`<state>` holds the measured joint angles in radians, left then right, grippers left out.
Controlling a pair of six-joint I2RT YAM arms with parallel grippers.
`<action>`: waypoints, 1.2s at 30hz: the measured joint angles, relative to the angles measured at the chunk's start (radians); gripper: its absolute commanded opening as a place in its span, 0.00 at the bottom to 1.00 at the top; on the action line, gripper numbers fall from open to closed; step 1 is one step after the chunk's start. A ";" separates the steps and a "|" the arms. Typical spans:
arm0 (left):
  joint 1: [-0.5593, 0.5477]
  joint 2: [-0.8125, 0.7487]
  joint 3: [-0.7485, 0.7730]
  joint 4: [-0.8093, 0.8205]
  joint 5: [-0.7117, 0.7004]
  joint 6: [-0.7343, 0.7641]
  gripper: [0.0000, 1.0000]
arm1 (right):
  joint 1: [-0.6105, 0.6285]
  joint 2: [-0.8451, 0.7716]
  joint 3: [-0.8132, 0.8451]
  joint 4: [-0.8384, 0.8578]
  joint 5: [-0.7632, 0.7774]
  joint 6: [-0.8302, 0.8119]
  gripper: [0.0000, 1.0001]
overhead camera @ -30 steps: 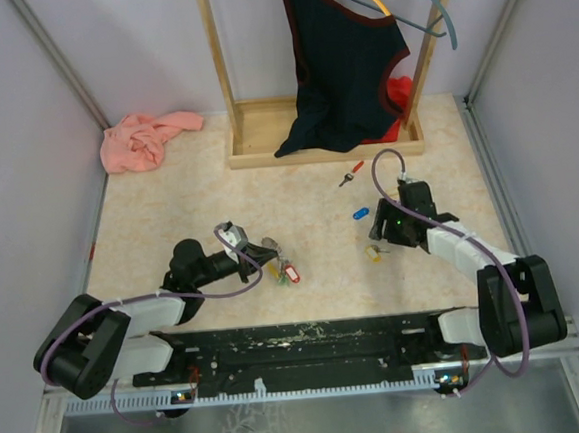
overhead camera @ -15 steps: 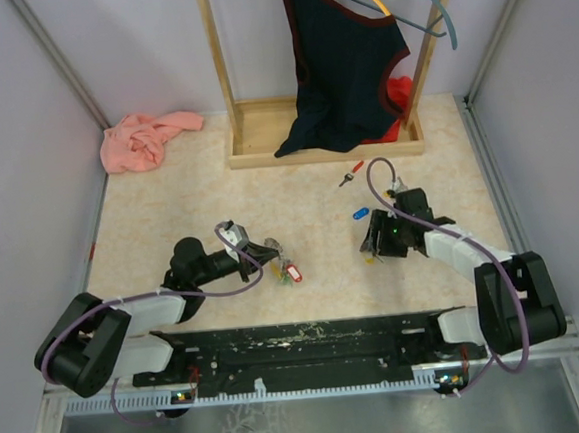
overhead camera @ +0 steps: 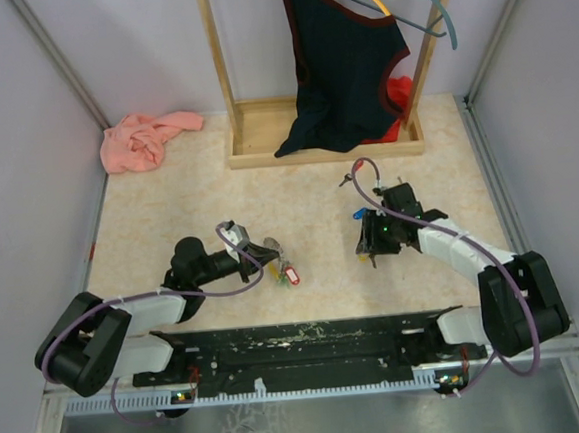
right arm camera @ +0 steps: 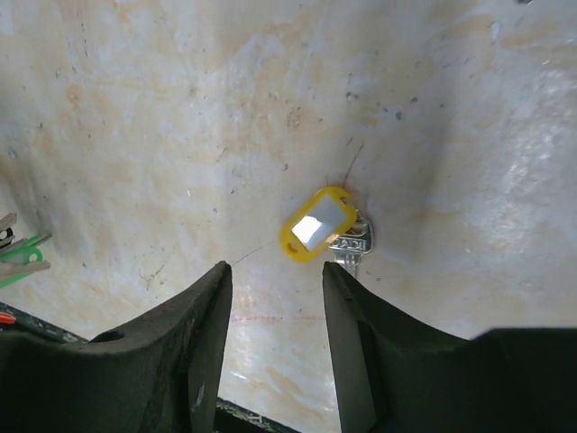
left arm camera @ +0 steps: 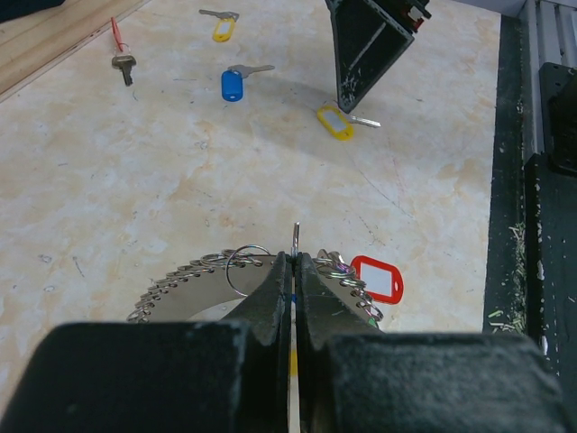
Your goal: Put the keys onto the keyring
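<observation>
The keyring (left arm camera: pixel 185 278), a grey ridged chain loop carrying a red tag (left arm camera: pixel 377 278), lies just in front of my left gripper (left arm camera: pixel 295 263). That gripper is shut on a thin ring of it that stands up between the jaws, and the top view shows it (overhead camera: pixel 268 250) at the left of centre. A yellow-tagged key (right arm camera: pixel 317 227) lies flat on the table just past the fingertips of my right gripper (right arm camera: pixel 275 271), which is open and empty. A blue-tagged key (left arm camera: pixel 234 83), a red-tagged key (left arm camera: pixel 122 56) and another yellow-tagged key (left arm camera: pixel 222 27) lie farther back.
A wooden clothes rack base (overhead camera: pixel 263 138) with a dark top (overhead camera: pixel 343 62) hanging on it stands at the back. A pink cloth (overhead camera: pixel 143 140) lies at the back left. The black base rail (overhead camera: pixel 299 341) runs along the near edge.
My right gripper has swung left over the yellow-tagged key, and its jaws have narrowed. The left gripper and keyring have stayed put.
</observation>
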<state>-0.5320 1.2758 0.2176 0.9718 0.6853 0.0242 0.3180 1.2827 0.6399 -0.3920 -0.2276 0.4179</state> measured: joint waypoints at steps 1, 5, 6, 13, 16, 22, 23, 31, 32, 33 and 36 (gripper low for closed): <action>0.000 0.000 0.000 -0.002 0.000 0.000 0.01 | -0.012 0.000 0.011 -0.003 0.002 -0.015 0.42; 0.000 0.000 0.000 -0.008 0.000 0.000 0.01 | -0.085 0.003 0.023 -0.002 -0.002 -0.058 0.37; 0.000 0.000 0.000 -0.009 0.001 0.000 0.01 | -0.099 0.009 0.026 -0.002 -0.002 -0.070 0.36; 0.000 0.000 0.001 -0.012 0.006 0.001 0.01 | -0.106 0.134 0.090 -0.014 -0.031 -0.148 0.32; 0.000 0.000 0.003 -0.016 0.008 0.004 0.01 | -0.107 0.166 0.096 -0.009 -0.038 -0.166 0.30; 0.000 0.003 0.014 -0.030 0.010 0.007 0.01 | -0.112 0.186 0.096 -0.014 -0.055 -0.190 0.22; 0.000 0.005 0.015 -0.030 0.012 0.007 0.01 | -0.112 0.186 0.096 -0.014 -0.059 -0.192 0.19; 0.000 0.014 0.016 -0.031 0.022 0.009 0.01 | -0.112 0.185 0.096 -0.014 -0.079 -0.199 0.13; 0.000 0.014 0.016 -0.031 0.024 0.010 0.01 | -0.112 0.185 0.096 -0.014 -0.080 -0.199 0.12; 0.000 0.015 0.016 -0.031 0.024 0.010 0.01 | -0.112 0.186 0.096 -0.014 -0.080 -0.199 0.11; 0.000 0.017 0.016 -0.031 0.026 0.010 0.01 | -0.112 0.185 0.096 -0.014 -0.080 -0.201 0.04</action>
<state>-0.5320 1.2926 0.2337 0.9413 0.7116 0.0345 0.2062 1.4681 0.7361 -0.4061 -0.3080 0.2169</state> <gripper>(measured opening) 0.016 0.106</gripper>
